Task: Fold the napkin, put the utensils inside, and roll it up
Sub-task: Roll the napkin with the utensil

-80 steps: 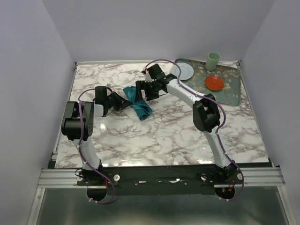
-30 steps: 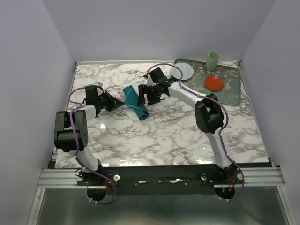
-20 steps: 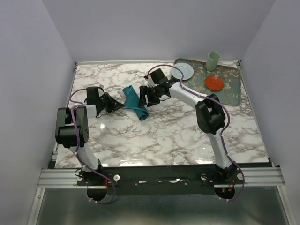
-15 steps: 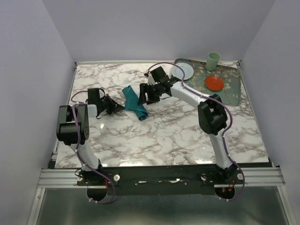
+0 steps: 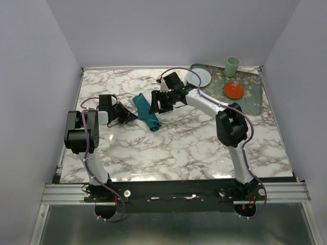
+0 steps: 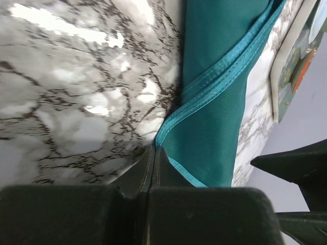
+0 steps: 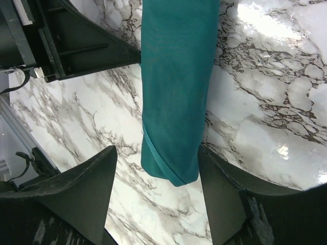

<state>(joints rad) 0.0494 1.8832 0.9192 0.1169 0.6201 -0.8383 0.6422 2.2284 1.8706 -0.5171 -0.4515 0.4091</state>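
Observation:
The teal napkin [image 5: 147, 115] lies rolled into a narrow tube on the marble table [image 5: 179, 148]. My right gripper [image 5: 155, 103] is open and straddles the roll's end [image 7: 173, 102], one finger [image 7: 87, 189] apart from the cloth and the other close against it. My left gripper [image 5: 134, 116] is shut, its tips [image 6: 155, 149] touching the napkin's stitched hem [image 6: 219, 81] from the left. The utensils are out of view.
A patterned tray [image 5: 252, 99] at the back right holds a white plate [image 5: 200, 77], a red plate [image 5: 233, 90] and a green cup [image 5: 232, 66]. The left gripper's body [image 7: 87, 46] sits just beside the roll, opposite the right gripper.
My left gripper, shut throughout, has slid right and back up against the napkin. The right gripper's jaws have narrowed a little around the roll.

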